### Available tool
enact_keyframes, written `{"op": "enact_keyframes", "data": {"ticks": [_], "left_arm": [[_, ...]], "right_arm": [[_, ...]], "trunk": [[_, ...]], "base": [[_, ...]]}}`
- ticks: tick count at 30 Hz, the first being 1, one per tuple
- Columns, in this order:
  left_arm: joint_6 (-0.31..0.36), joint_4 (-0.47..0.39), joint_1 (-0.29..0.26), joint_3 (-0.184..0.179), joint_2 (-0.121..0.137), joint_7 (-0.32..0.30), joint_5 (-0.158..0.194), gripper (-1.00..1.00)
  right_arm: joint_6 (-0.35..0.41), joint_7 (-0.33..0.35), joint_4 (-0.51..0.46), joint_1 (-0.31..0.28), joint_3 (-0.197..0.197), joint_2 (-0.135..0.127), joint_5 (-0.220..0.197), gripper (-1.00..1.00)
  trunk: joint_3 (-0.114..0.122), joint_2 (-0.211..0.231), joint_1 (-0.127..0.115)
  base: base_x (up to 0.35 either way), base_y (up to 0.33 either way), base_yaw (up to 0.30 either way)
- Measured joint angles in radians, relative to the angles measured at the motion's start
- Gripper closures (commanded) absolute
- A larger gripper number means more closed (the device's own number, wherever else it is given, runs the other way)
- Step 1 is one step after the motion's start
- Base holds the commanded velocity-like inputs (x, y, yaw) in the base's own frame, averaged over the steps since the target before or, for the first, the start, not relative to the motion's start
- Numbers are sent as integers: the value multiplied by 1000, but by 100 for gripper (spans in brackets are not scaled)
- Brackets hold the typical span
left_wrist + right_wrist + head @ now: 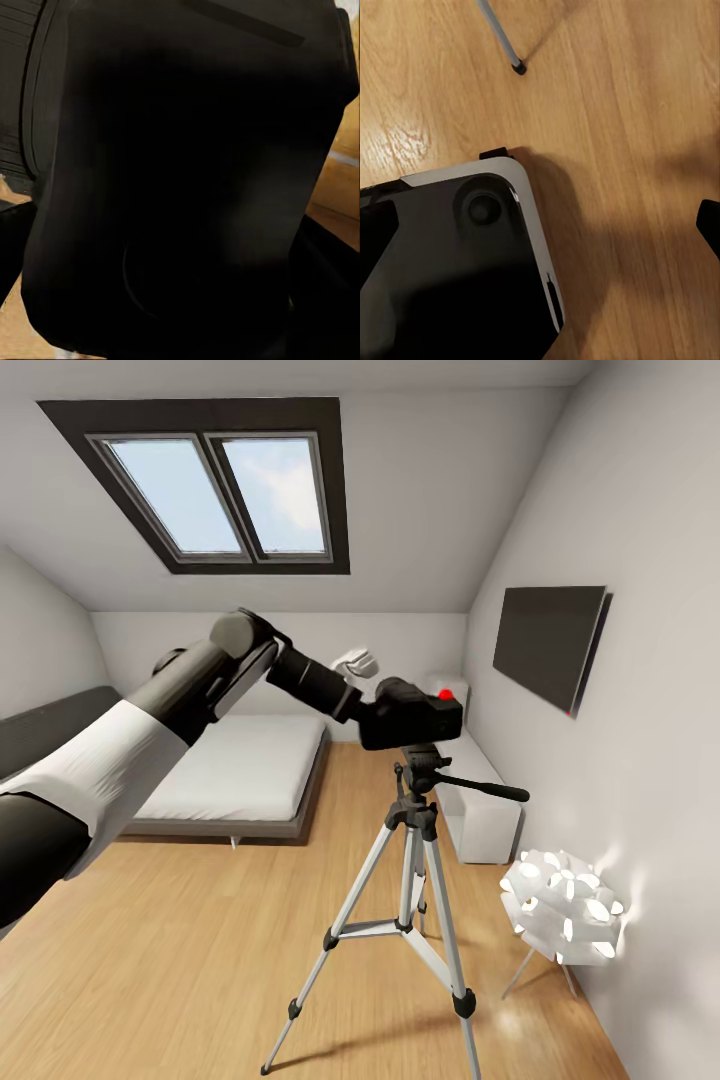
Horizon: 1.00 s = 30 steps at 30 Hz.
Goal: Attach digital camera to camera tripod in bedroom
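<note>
The digital camera (pixel 428 722), black with a red button on top, sits right over the black pan head of the camera tripod (pixel 414 860). The tripod stands on the wood floor with its silver legs spread and its handle pointing right. My left arm reaches across to it, and my left gripper (pixel 372 710) is shut on the camera's left side. The left wrist view looks straight at the camera's dark body (pixel 187 187) from very close. In the right wrist view one tripod foot (pixel 518 68) rests on the floor, and a black fingertip (pixel 709 225) of my right gripper pokes in at the edge.
A grey-framed bed (pixel 240 770) stands at the back left. A white bench (pixel 485 810) and a wall TV (pixel 548 640) are on the right. A white petal lamp (pixel 562 908) stands close to the tripod's right leg. My own base (pixel 450 270) shows above the floor.
</note>
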Motion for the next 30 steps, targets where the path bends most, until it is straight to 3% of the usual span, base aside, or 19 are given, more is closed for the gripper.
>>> {"op": "enact_keyframes", "data": {"ticks": [1, 2, 18, 30], "left_arm": [[0, -1, 0, -1, 0, 0, -11, 100], [-2, -1, 0, -3, 0, 0, -47, 100], [1, -3, 0, -2, -2, 0, -59, 100], [1, -3, 0, -1, -4, -1, -59, 100]], "right_arm": [[0, 0, 0, 0, 0, 0, 0, -100], [0, 0, 0, 0, 0, 0, 0, -100], [0, 0, 0, 0, 0, 0, 0, -100], [0, 0, 0, 0, 0, 0, 0, -100]], "trunk": [[0, 0, 0], [0, 0, 0], [0, 0, 0], [0, 0, 0]], "base": [[0, 0, 0], [0, 0, 0], [2, 0, 0], [113, 0, 0]]}}
